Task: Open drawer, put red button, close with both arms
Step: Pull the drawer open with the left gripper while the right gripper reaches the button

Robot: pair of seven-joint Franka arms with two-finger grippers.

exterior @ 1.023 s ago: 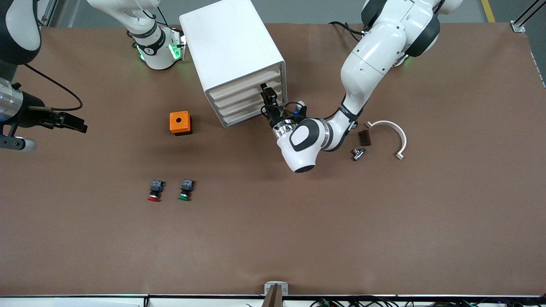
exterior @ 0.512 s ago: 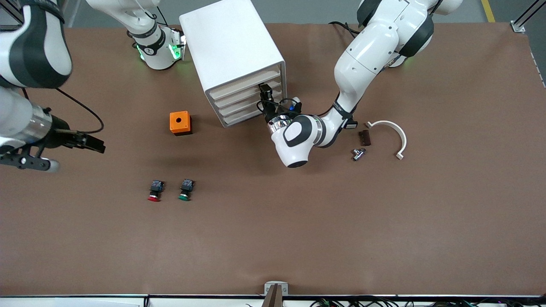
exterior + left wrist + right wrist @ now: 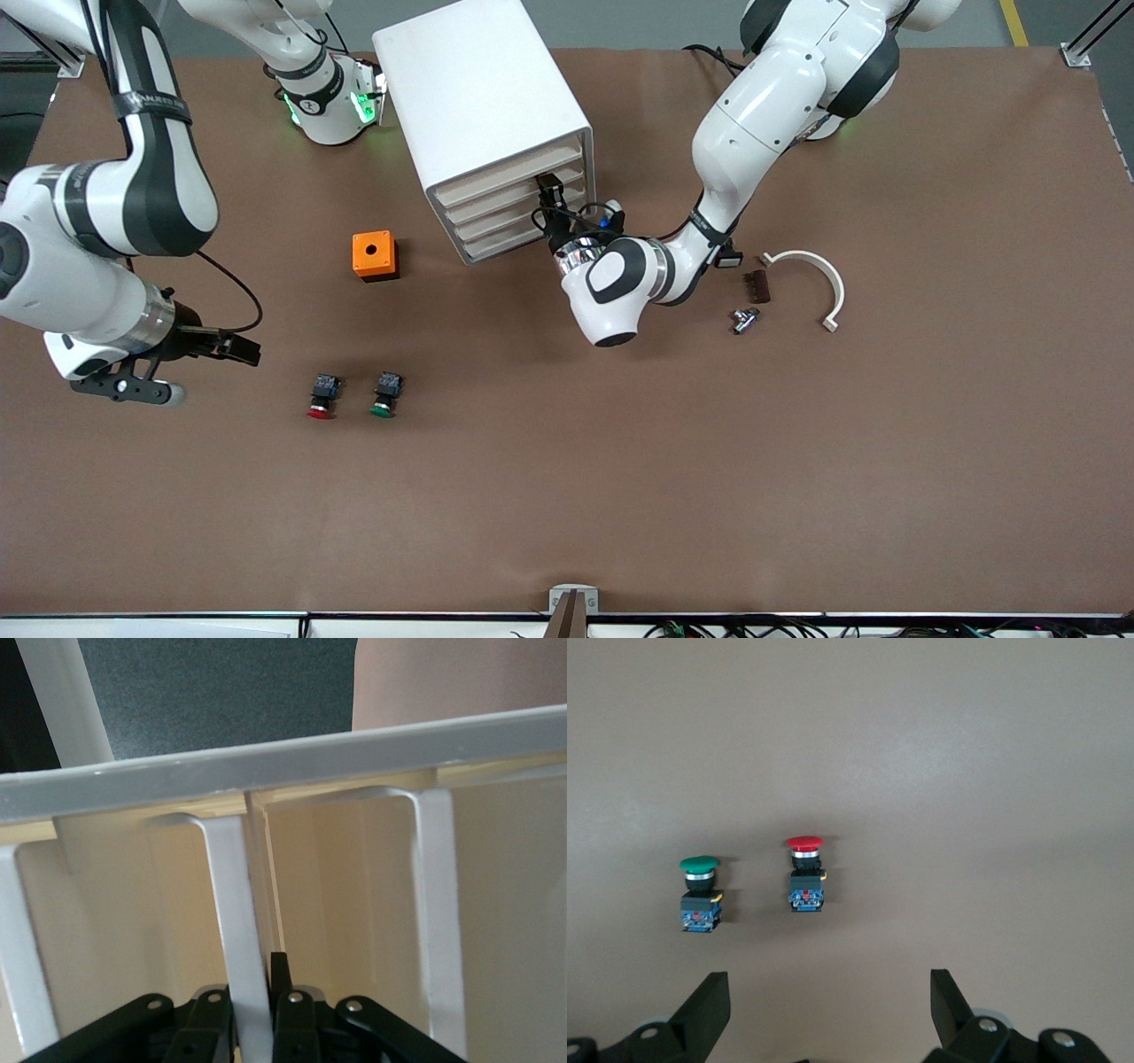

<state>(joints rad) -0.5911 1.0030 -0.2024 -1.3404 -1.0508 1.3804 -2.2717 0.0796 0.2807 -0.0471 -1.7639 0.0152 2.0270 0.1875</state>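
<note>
Zero steps completed. Drawer [image 3: 507, 176] not yet pulled out, handle pinched by left gripper [image 3: 551, 197]. Red button [image 3: 321, 397] untouched on table, just ahead of right gripper [image 3: 241, 351], fingers spread.

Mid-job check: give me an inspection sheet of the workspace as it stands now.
Surface: brown table, flat.
Job's things: drawer, second from top of cabinet, not yet pulled out; red button on table beside green button.
Clutter: orange box; white curved bracket, dark block, metal fitting toward the left arm's end.
Grippers: left gripper shut on drawer handle; right gripper open over table, near red button.
Cables: black cable looped at right wrist.
Surroundings: grey floor.
</note>
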